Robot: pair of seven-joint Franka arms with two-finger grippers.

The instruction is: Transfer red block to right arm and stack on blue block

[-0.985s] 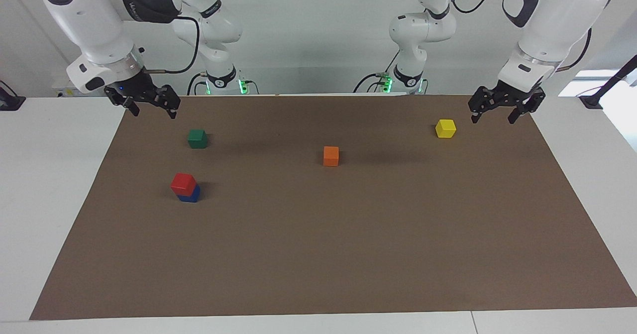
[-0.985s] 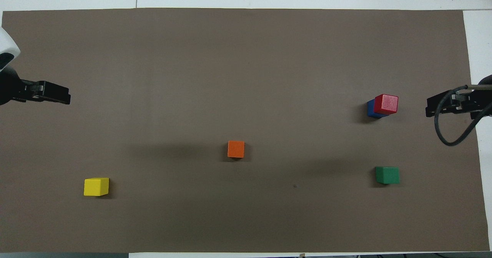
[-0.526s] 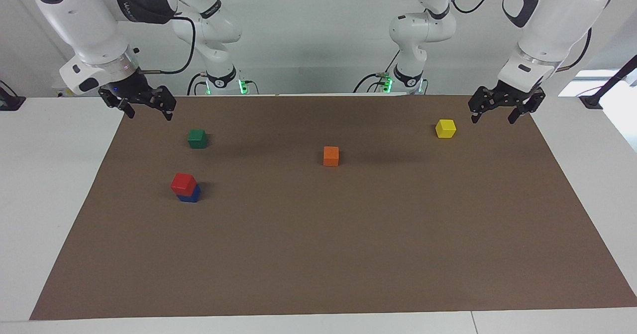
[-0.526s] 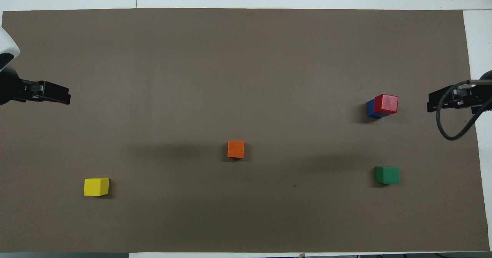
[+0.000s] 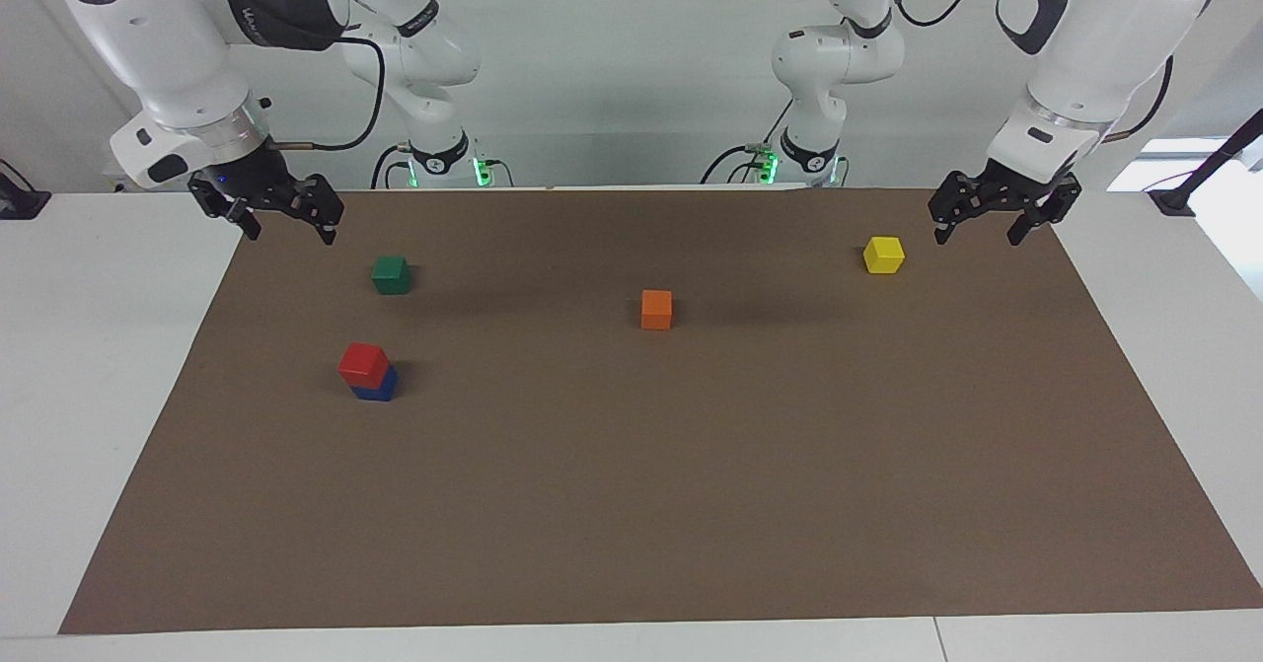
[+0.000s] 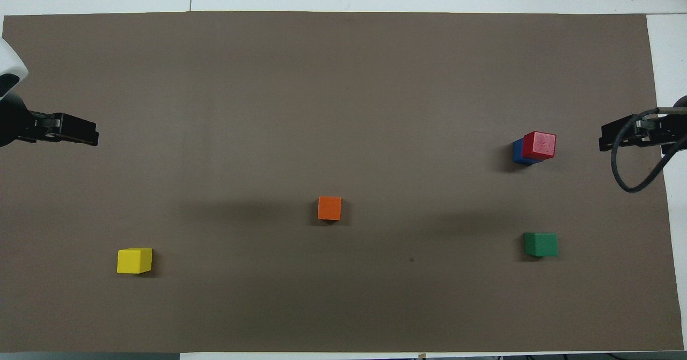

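The red block [image 5: 362, 364] [image 6: 539, 145] sits on top of the blue block [image 5: 379, 388] [image 6: 518, 152], slightly offset, toward the right arm's end of the brown mat. My right gripper [image 5: 288, 229] [image 6: 602, 138] hangs open and empty in the air over the mat's edge at that end, apart from the stack. Over the mat's other end my left gripper [image 5: 977, 234] [image 6: 95, 135] also hangs open and empty, well away from the yellow cube.
A green cube [image 5: 391, 274] [image 6: 540, 244] lies nearer to the robots than the stack. An orange cube [image 5: 656, 309] [image 6: 329, 208] sits mid-mat. A yellow cube [image 5: 883, 255] [image 6: 134, 260] lies toward the left arm's end. The brown mat [image 5: 691, 504] covers most of the white table.
The right gripper has drawn back outward toward its end of the table. The left arm and all the cubes have stayed put.
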